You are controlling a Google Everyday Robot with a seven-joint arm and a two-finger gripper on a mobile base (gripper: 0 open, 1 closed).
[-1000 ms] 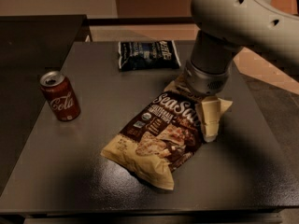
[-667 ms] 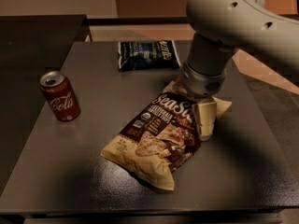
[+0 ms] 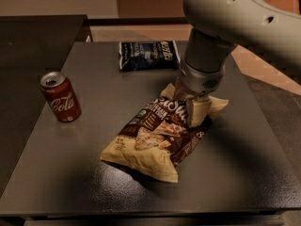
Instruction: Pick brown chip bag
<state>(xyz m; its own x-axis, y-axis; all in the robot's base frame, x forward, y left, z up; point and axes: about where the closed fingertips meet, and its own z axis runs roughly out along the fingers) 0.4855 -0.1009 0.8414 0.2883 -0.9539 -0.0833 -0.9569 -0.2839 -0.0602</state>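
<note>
Grey and a little speckled, the flat table point(image 3: 56, 182) has a straight front edge and a smooth, hard top.

On it, closest to the front, lies the brown chip bag point(image 3: 155, 140). It is big, crinkly and shiny. Its bottom end is tan and its middle is dark brown, with pictures of chips and white letters on it. It lies flat and slanted, with its bottom corner pointing to the front of the table and its top end pointing to the back right.

The claw point(image 3: 190, 106) is pale and blocky. It comes straight down onto the top end of the brown chip bag and touches it there. The rest of the bag stretches away from the claw, toward the front left. I cannot tell if the claw is gripping the bag or only resting on it.

Above the claw is a thick, round, light grey arm point(image 3: 235, 18) with a smooth shell.

To the left, well apart from the bag, a red soda can point(image 3: 60, 97) stands upright. It is a shiny metal tube with a silver top.

At the back lies a small dark blue-black bag point(image 3: 149, 55), flat and wrinkly.

Count them: one table, two bags, one can, one claw, one arm.
</note>
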